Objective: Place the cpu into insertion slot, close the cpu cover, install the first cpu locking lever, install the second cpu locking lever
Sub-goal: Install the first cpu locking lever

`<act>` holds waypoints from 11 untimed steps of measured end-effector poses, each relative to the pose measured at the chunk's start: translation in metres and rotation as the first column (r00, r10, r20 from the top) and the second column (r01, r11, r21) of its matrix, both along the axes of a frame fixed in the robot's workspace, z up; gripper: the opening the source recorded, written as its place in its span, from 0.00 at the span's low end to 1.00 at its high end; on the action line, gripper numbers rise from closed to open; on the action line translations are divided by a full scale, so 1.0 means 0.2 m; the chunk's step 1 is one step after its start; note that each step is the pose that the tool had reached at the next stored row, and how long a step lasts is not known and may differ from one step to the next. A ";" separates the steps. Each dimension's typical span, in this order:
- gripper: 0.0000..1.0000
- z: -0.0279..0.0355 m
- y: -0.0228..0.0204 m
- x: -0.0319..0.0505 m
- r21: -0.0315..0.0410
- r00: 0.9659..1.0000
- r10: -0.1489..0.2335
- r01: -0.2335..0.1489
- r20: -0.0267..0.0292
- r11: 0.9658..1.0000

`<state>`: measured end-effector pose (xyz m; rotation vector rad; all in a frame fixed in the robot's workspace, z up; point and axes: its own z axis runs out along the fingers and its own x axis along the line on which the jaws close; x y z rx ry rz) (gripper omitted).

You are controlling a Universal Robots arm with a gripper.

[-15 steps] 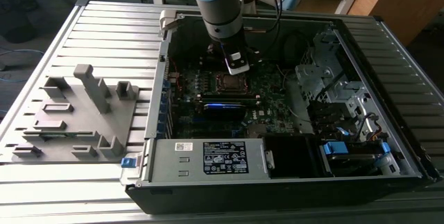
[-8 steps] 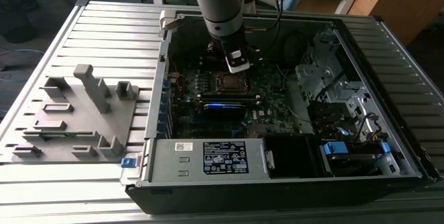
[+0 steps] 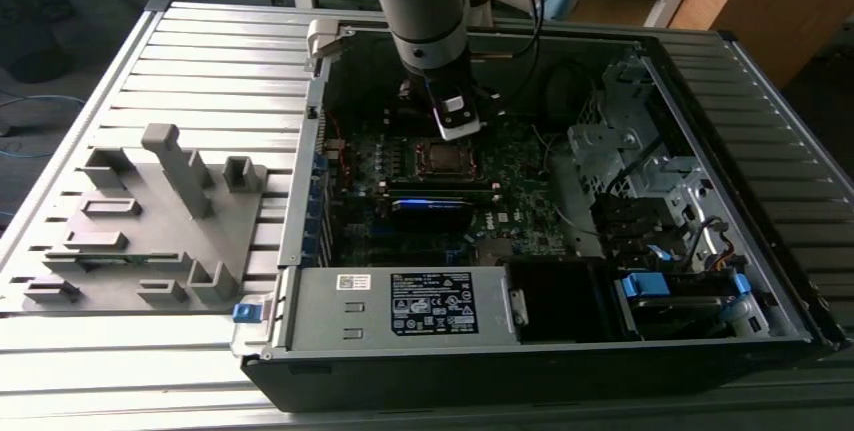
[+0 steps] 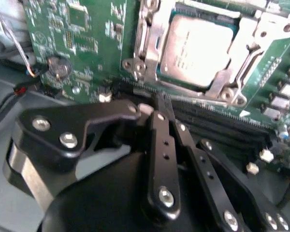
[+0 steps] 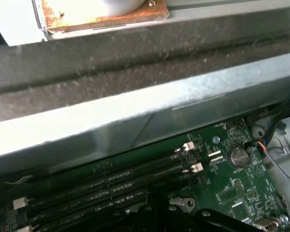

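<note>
- Currently hanging the gripper [image 3: 458, 129] inside the open computer case [image 3: 534, 376], just above the insertion slot [image 3: 443, 158].
- Pressing the fingertips [image 4: 158, 108] together in the second wrist view, clamping nothing between them.
- Finding the cpu [image 4: 198, 48] sitting in the slot, dull face up, and the cpu cover [image 4: 150, 36] lying flat around it.
- Pointing the tips near the black memory slots [image 4: 217, 121] on the green motherboard [image 4: 87, 29].

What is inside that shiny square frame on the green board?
The cpu, its grey face showing through the window of the cpu cover. Whatever lies beneath the chip is hidden.
</note>
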<state>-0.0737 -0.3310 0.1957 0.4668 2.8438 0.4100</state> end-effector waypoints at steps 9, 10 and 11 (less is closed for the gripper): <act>0.10 -0.004 0.009 -0.033 0.001 1.000 -0.001 0.001 0.007 1.000; 0.10 -0.004 0.013 -0.038 0.002 1.000 -0.002 0.002 0.007 1.000; 0.10 -0.005 0.017 -0.041 0.002 1.000 -0.003 0.003 0.008 1.000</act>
